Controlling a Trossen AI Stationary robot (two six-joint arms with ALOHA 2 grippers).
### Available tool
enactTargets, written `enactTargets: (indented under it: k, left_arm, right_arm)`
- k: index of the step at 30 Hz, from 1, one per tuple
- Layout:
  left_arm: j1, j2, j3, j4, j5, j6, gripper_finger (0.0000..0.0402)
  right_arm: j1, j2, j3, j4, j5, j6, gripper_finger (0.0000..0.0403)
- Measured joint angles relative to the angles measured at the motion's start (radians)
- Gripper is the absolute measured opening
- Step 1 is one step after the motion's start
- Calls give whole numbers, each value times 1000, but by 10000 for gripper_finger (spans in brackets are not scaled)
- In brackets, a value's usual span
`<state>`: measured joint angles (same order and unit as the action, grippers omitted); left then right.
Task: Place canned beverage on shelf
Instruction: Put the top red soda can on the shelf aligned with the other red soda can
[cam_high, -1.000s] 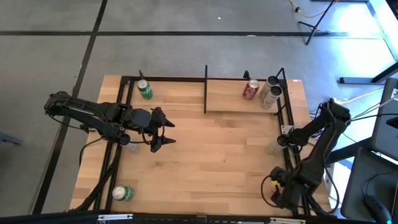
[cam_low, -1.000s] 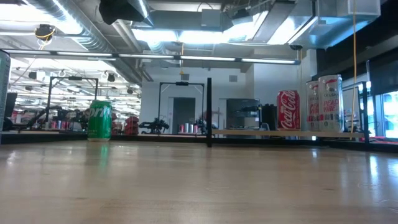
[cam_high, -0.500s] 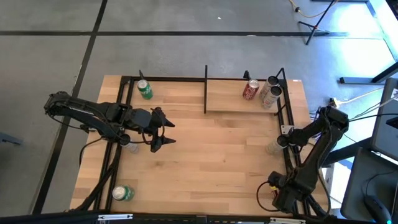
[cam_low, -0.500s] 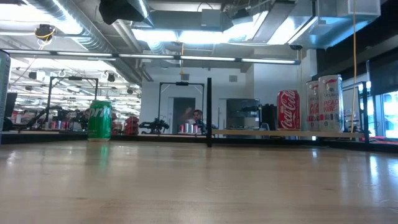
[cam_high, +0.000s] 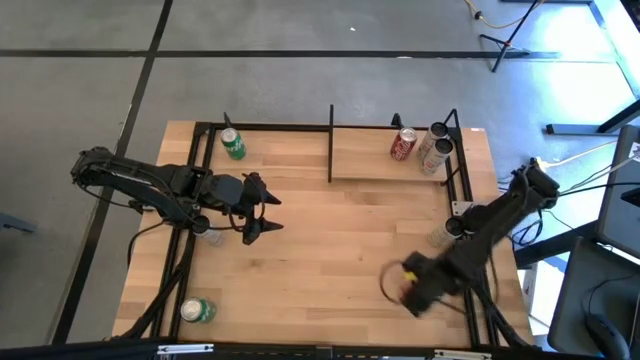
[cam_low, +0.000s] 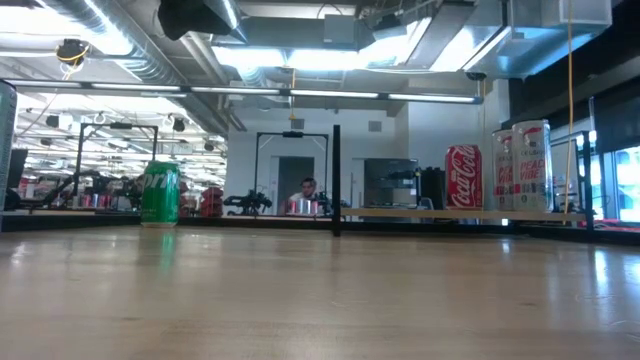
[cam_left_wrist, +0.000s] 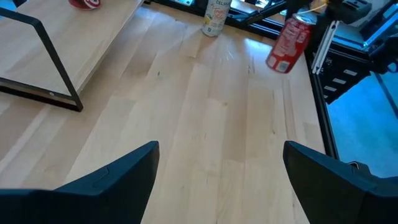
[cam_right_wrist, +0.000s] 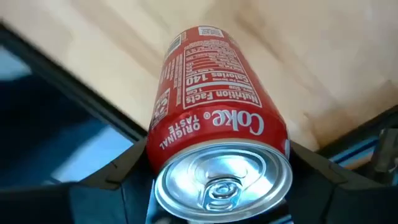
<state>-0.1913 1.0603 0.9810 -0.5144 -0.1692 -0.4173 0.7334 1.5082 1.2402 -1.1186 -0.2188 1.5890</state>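
- The red cola can (cam_right_wrist: 214, 112) sits between the jaws of the right gripper (cam_high: 412, 285), which are closed on its sides; in the right wrist view its silver top faces the camera.
- In the left wrist view this can (cam_left_wrist: 288, 37) hangs tilted above the bench, clear of the surface.
- From above, the right gripper is over the near right part of the bench (cam_high: 330, 240), blurred, well apart from the shelf.
- The shelf (cam_high: 370, 155) stands at the far right of the bench, a light wood board framed by thin black bars.
- On the shelf's right end stand another red can (cam_high: 403, 145) and two pale cans (cam_high: 434, 148), close together; the low view shows them upright (cam_low: 462, 177).
- A green can (cam_high: 233, 144) stands at the far left of the bench, outside the shelf.
- A second green can (cam_high: 197, 311) stands at the near left corner of the bench.
- The left gripper (cam_high: 266, 212) hovers over the left middle of the bench, its jaws spread wide and holding nothing.
- A person (cam_low: 308, 186) shows far off in the room behind.
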Motion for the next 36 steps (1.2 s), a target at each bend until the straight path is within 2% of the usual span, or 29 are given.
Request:
enactTargets:
  k: [3, 7, 13, 17, 22, 25, 33, 36]
  left_arm:
    - [0, 0, 0, 0, 0, -25, 331]
    - [0, 0, 0, 0, 5, -61, 331]
    - [0, 0, 0, 0, 7, -97, 331]
    - [0, 0, 0, 0, 0, -97, 331]
    - [0, 0, 0, 0, -24, -105, 331]
    - [0, 0, 0, 1, -24, -105, 331]
    - [0, 0, 0, 12, -27, -100, 331]
    - [-3, 0, 0, 12, -35, -101, 331]
  right_arm:
    - [-133, 0, 5, -18, -9, 4, 256]
    - [-292, 0, -4, -54, 46, -37, 256]
    - [-443, 15, -40, -47, 77, -179, 256]
    - [-474, 30, -40, -34, 73, -242, 263]
    - [-473, 40, -40, -38, 96, -273, 331]
    - [-473, 55, -40, -33, 98, -297, 356]
    - [-473, 79, -37, 28, 133, -403, 364]
    - [-480, 76, -10, -1, 153, -476, 365]
